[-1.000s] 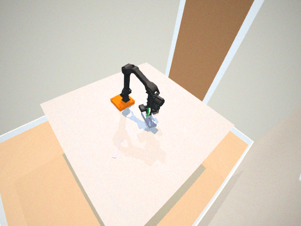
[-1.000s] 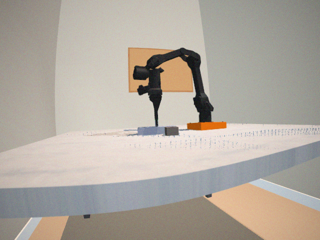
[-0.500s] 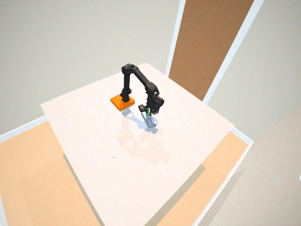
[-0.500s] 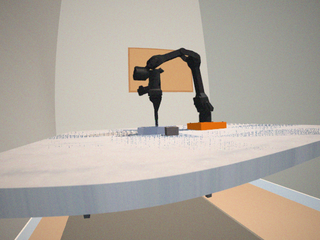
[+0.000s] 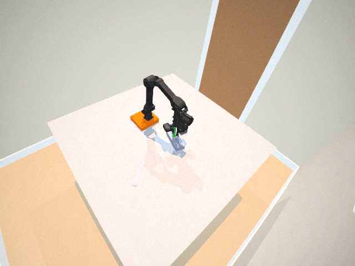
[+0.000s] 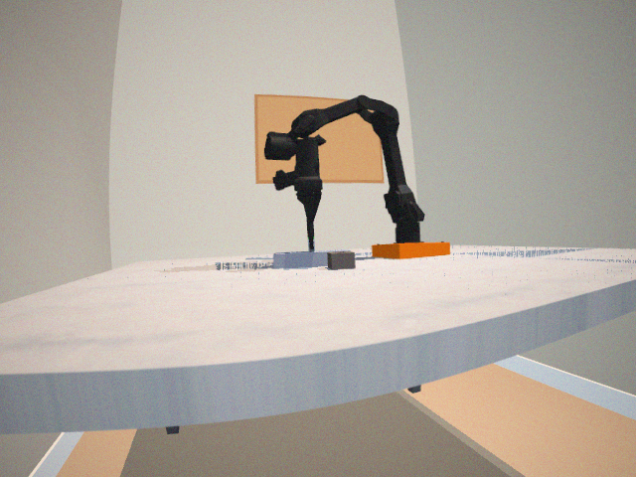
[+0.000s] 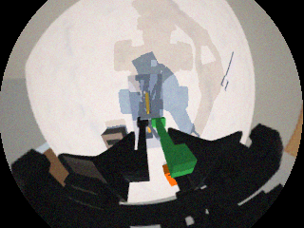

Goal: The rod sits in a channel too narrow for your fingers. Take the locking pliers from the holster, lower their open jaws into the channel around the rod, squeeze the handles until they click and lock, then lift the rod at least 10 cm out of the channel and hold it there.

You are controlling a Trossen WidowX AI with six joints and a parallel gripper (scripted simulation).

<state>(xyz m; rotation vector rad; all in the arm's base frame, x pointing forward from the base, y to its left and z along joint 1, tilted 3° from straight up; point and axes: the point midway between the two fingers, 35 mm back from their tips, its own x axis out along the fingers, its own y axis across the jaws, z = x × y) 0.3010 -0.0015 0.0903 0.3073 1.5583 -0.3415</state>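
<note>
The locking pliers [image 5: 174,132] [image 7: 180,161] stand upright with one green and one black handle; their lower end reaches the blue-grey channel block [image 5: 171,140] [image 6: 291,259] [image 7: 157,104]. My gripper [image 5: 176,135] [image 6: 310,248] [image 7: 151,132] points straight down over the block, shut on the pliers' handles, one finger on each outer side. The yellow rod [image 7: 147,103] lies lengthwise in the channel, partly hidden by the pliers. The jaws are too small and too hidden to tell their grip or whether they are locked. The holster [image 6: 341,259] [image 7: 113,137] is a dark slotted box beside the block.
The arm's orange base [image 5: 142,121] [image 6: 410,249] [image 7: 170,177] stands on the table [image 5: 94,143] [image 6: 231,318] behind the block. A thin pale strip [image 5: 138,175] lies on the table away from the block. The arm's shadow falls across the block and the table.
</note>
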